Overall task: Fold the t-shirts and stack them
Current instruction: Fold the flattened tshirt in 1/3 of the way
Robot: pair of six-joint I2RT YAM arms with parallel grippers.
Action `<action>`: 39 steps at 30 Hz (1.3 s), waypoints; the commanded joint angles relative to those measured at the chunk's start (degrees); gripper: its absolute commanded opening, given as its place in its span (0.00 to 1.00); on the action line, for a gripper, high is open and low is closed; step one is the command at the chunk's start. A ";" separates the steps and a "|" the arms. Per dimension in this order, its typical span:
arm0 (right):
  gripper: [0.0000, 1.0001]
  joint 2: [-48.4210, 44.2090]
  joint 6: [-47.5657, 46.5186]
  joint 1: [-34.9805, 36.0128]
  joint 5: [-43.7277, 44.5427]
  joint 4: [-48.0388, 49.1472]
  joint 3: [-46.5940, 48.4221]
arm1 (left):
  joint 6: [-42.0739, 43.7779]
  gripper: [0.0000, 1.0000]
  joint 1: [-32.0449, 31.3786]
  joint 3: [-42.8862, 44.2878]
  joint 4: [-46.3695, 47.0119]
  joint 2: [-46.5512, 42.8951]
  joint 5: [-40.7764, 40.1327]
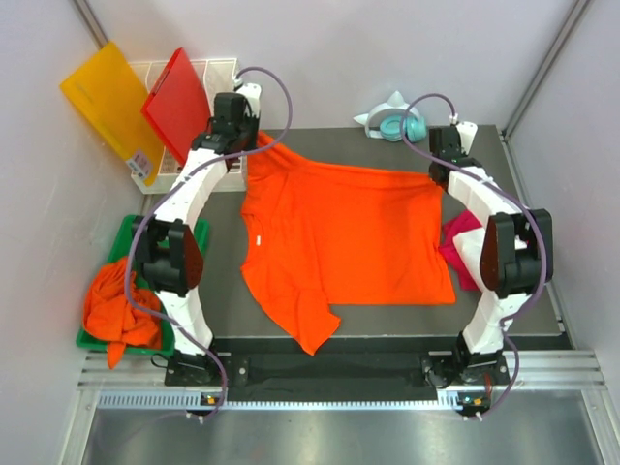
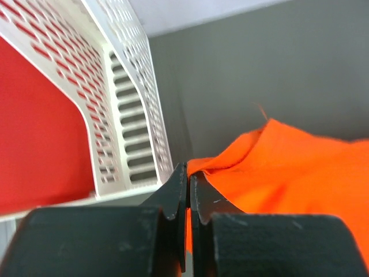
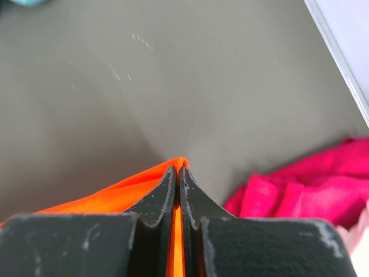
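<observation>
Green plastic bin [image 1: 123, 235], lower left, holds crumpled orange t-shirts [image 1: 114, 305]; left hand [image 2: 187, 170] and right hand [image 3: 177, 167] pinch the spread orange t-shirt [image 1: 349, 232]

Red board [image 1: 178, 101] in white slotted rack [image 1: 221, 70], yellow board [image 1: 105, 105] beside it; green bin [image 1: 122, 235] left of table [image 1: 407, 320].

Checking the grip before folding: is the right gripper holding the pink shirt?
No, the right gripper pinches the orange t-shirt; the pink shirt lies beside it.
</observation>
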 commanded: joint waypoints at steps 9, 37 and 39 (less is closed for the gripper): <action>0.00 -8.07 2.91 1.35 2.19 1.47 -9.64 | -1.15 0.00 -1.00 -17.38 -0.90 -13.18 0.47; 0.00 -10.00 6.68 1.70 2.37 -1.69 -16.32 | -3.09 0.00 2.61 -34.08 -2.48 -26.81 -2.78; 0.00 -9.91 6.69 1.70 2.28 -1.69 -16.67 | -3.26 0.00 2.61 -35.40 -2.04 -27.25 -2.52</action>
